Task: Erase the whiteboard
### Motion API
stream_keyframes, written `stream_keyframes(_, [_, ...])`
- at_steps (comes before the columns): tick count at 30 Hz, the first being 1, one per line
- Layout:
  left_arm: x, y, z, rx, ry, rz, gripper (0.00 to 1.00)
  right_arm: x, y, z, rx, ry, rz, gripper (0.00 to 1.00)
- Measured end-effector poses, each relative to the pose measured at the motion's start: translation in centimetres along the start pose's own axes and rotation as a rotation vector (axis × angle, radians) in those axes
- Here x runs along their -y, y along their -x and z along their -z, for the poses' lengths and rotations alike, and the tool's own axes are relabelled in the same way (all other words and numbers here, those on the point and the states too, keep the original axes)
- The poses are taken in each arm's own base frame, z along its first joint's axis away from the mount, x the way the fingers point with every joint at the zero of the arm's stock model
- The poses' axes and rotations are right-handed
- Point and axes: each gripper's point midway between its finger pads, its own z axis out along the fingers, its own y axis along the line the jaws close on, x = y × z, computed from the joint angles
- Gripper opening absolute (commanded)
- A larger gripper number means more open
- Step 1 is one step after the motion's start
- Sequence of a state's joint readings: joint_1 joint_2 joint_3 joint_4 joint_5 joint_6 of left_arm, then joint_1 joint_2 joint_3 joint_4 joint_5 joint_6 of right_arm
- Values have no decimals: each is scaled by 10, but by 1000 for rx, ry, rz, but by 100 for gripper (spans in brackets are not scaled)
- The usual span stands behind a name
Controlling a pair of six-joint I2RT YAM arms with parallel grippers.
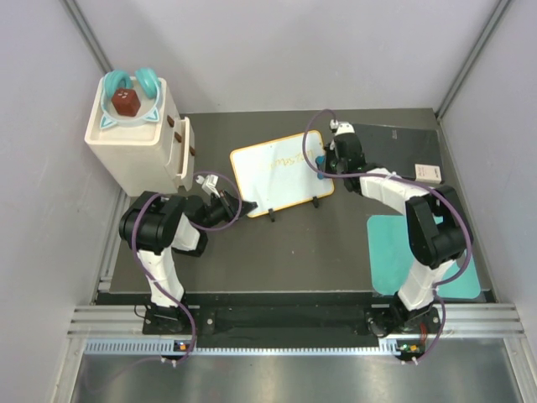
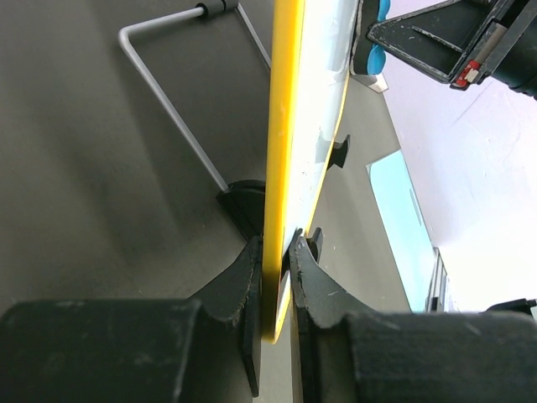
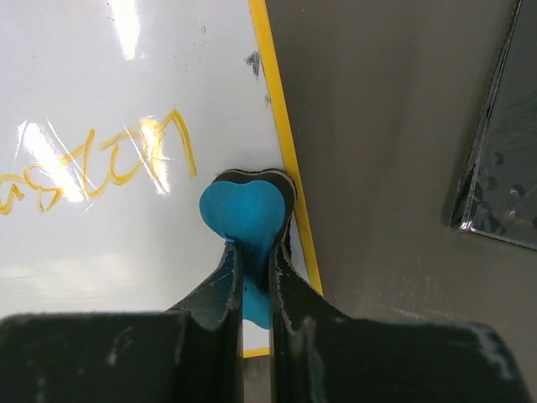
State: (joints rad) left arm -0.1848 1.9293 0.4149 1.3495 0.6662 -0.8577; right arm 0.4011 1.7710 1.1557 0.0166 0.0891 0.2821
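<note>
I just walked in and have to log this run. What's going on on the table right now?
The left tool is clamped on the yellow edge of the whiteboard, steadying it. The right tool grips a blue heart-shaped eraser and has it on the board's surface next to the frame, just beside the yellow writing. That writing is not yet wiped, so the erasing looks barely begun.
</note>
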Motion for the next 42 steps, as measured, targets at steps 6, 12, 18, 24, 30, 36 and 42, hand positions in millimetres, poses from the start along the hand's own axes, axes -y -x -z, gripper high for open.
stream_keyframes(6, [0, -1, 0, -4, 0, -3, 0, -1, 3, 0, 0, 4, 14, 0])
stream_keyframes(12, [-1, -2, 0, -9, 0, -11, 0, -5, 15, 0, 30, 18, 23, 0])
stream_keyframes(18, [-1, -3, 0, -13, 1, -17, 0, -8, 21, 0, 53, 40, 30, 0])
stream_keyframes(24, [-1, -4, 0, -17, 1, -22, 0, -14, 32, -2, 98, 73, 51, 0])
stream_keyframes(30, [-1, -5, 0, -19, 1, -28, 0, -13, 35, -6, 117, 75, 88, 0])
stream_keyframes(36, [0, -6, -1, -23, -3, -29, 0, -13, 36, -11, 130, 78, 112, 0])
stream_keyframes(42, [1, -9, -1, -30, -6, -32, 0, -19, 41, -13, 158, 114, 140, 0])
